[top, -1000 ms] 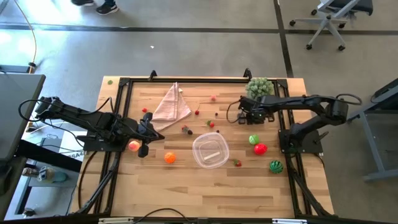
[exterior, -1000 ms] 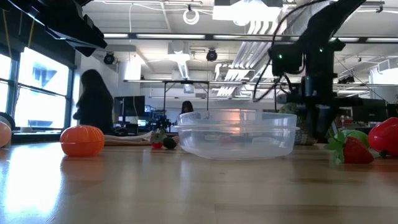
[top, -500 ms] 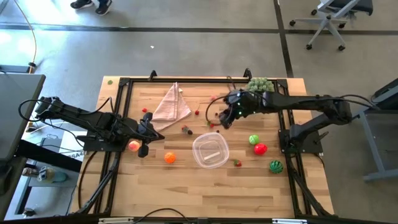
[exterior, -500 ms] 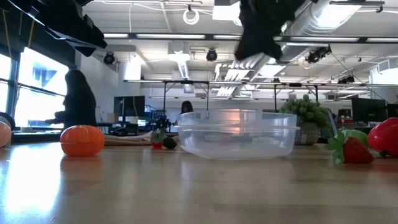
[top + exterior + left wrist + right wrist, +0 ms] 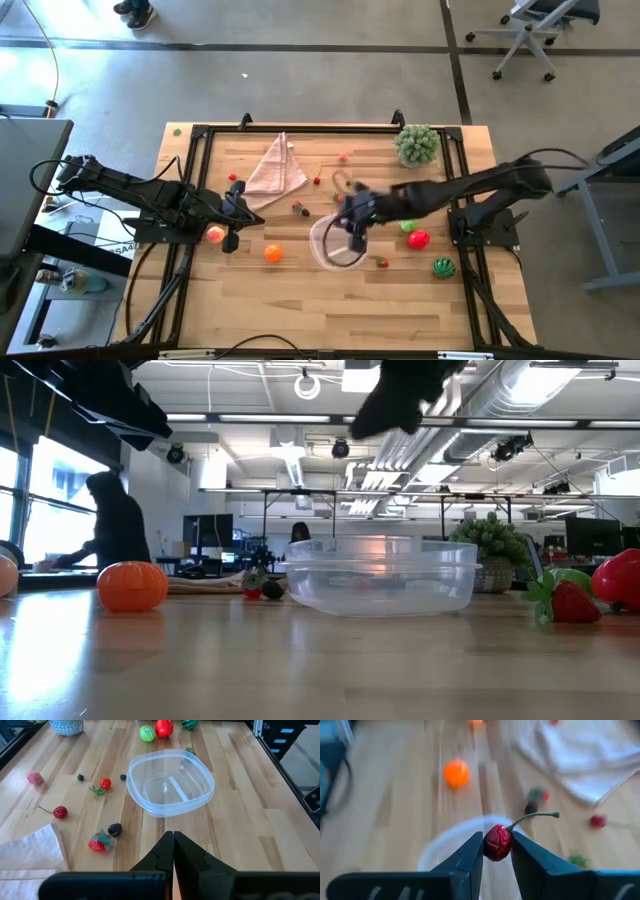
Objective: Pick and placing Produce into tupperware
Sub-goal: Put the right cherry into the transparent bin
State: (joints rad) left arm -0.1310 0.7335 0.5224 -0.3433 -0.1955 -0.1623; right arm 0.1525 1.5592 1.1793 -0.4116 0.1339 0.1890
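Note:
My right gripper [image 5: 352, 222] [image 5: 497, 851] hangs over the clear tupperware [image 5: 338, 245] [image 5: 380, 575] and is shut on a small red berry [image 5: 496, 842] with a thin stem. In the low view it shows as a dark shape [image 5: 400, 395] high above the tub. The tub stands on its flat base near the table's middle [image 5: 170, 781]. My left gripper [image 5: 232, 215] [image 5: 173, 837] waits shut at the table's left side, with a pink peach [image 5: 215, 234] close beside it. An orange [image 5: 273, 254] [image 5: 132, 586] lies left of the tub. My right gripper pinches the red berry by its two opposite sides [image 5: 489, 845], between the free ends of its two fingers [image 5: 470, 854]. The berry is lifted clear above the tub. Its stem [image 5: 535, 815] sticks out free past the fingers.
A green ball [image 5: 407, 224], a red one [image 5: 419, 240], a striped melon [image 5: 443, 267] and a strawberry [image 5: 381, 262] lie right of the tub. Small berries [image 5: 300, 208] lie beyond it, by the pink cloth [image 5: 275, 168]. The potted plant [image 5: 417, 144] stands at the far right corner.
My right gripper has risen from the table near the plant and swung toward the table's left and near side, ending over the tub, with the arm stretched out high above the table. The left arm has kept still.

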